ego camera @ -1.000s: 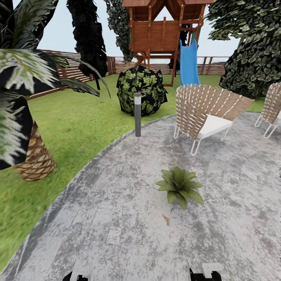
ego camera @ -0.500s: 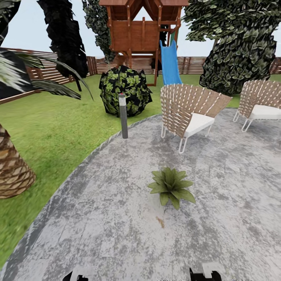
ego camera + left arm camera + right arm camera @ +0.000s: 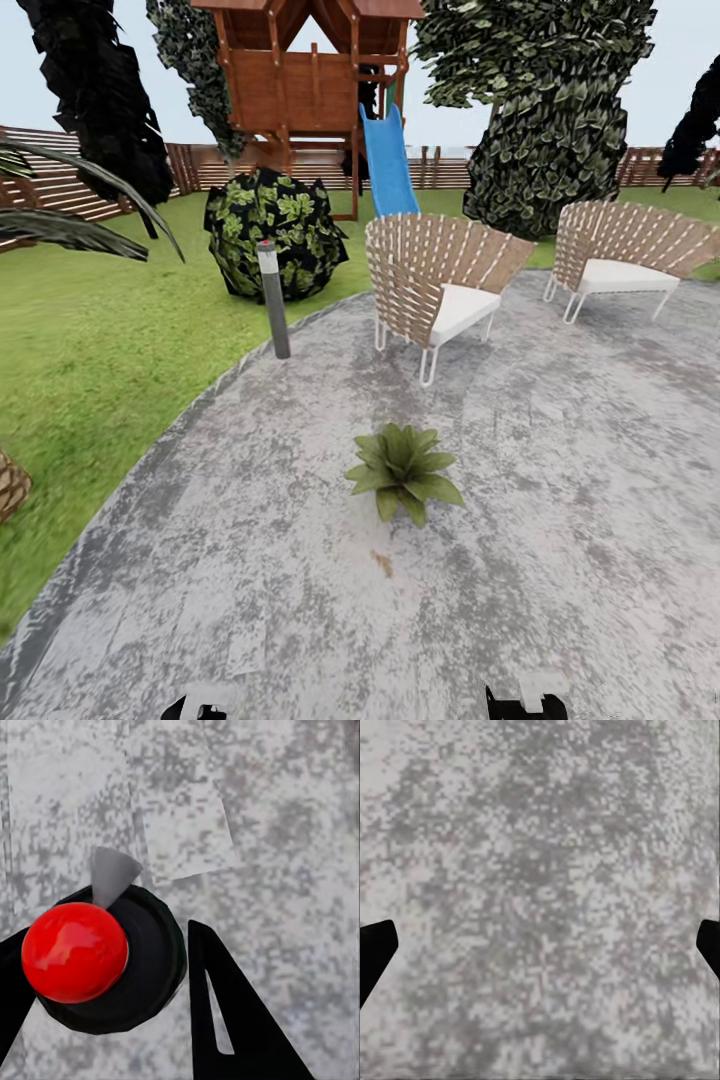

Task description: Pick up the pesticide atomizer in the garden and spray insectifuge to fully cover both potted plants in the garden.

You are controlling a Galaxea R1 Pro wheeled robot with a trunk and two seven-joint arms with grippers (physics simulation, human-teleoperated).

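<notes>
One potted plant (image 3: 403,470), a low rosette of pointed green leaves, sits on the grey stone patio (image 3: 560,520) of the garden, ahead of me near the middle of the head view. The pesticide atomizer is in the left wrist view. My left gripper (image 3: 112,1020) is closed around the atomizer, which has a red knob on a black round top (image 3: 75,952). In the right wrist view my right gripper (image 3: 540,949) is open over bare stone, with its fingertips (image 3: 371,952) at the picture's two sides and nothing between them.
A grey bollard lamp (image 3: 273,298) stands at the patio's left edge by a dark leafy bush (image 3: 275,232). Two wicker chairs (image 3: 432,278) (image 3: 625,262) stand at the back. Beyond are lawn (image 3: 90,340), a wooden play tower with a blue slide (image 3: 388,165), trees and a slatted fence (image 3: 60,185).
The head camera has swung right, so the whole scene has slid left: the palm trunk has nearly left the picture and a second wicker chair has come fully into view. The atomizer is held in my left gripper.
</notes>
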